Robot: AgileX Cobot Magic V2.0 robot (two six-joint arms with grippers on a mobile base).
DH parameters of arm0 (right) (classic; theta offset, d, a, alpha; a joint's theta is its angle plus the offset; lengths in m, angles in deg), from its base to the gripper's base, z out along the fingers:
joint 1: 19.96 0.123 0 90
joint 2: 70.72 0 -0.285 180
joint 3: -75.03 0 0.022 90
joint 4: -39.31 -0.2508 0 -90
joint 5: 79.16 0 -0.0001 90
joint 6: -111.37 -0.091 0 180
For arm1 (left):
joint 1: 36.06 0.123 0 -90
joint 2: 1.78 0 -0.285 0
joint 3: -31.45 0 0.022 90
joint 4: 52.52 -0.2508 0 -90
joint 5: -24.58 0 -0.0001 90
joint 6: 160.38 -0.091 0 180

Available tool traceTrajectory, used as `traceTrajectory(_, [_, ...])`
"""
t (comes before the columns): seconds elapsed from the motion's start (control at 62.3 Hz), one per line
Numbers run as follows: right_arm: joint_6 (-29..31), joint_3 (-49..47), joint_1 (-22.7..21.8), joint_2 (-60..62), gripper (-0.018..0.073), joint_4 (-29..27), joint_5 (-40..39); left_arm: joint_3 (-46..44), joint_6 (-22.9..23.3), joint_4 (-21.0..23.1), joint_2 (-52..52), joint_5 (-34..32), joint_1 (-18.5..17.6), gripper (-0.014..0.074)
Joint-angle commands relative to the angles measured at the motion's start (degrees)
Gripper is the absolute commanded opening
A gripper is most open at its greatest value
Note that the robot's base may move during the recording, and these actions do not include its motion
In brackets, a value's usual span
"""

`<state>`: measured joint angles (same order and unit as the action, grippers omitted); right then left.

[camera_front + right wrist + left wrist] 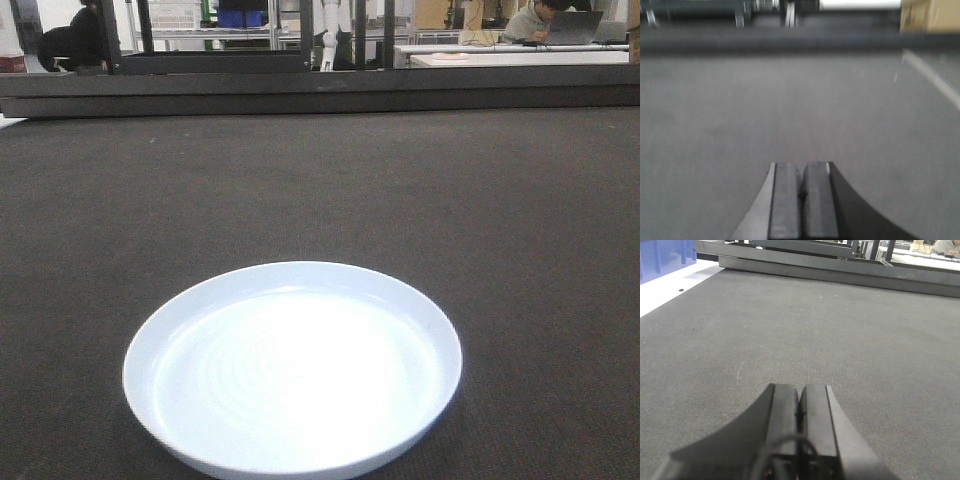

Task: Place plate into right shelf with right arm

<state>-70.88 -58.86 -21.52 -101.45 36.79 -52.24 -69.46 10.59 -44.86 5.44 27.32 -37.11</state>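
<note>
Both left fingers (784, 420) and right fingers (785, 200) are clenched, empty. We judge it the start: plate (292, 368) on the bench (500, 220), nowhere before them; right must open, reach.

Plate (292, 368): one. Dark surface (520, 230): one. Pincers: two, left pincer (799, 391) and right pincer (801, 169). Background people: two, person far left (75, 35) and person far right (535, 18). Laptop (576, 26): one.
</note>
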Motion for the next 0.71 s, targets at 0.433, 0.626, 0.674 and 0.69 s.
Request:
traceTrajectory(0.433, [0.1, -11.4, 3.2, -28.0, 0.0056, -2.0, 17.4, 0.6, 0.4, 0.5, -0.6, -5.2, -0.1, -0.0128])
traceTrajectory(0.626, [-11.8, -15.5, 12.5, -39.6, 0.0111, 0.4, 21.8, 0.6, 0.4, 0.5, -0.6, -5.2, -0.1, -0.0128])
traceTrajectory(0.674, [-14.3, -16.8, 14.7, -42.3, 0.0188, 1.4, 22.1, 0.6, 0.4, 0.5, -0.6, -5.2, -0.1, -0.0128])
traceTrajectory(0.69, [-15.5, -17.4, 15.8, -43.6, 0.0230, 1.8, 22.2, 0.6, 0.4, 0.5, -0.6, -5.2, -0.1, -0.0128])
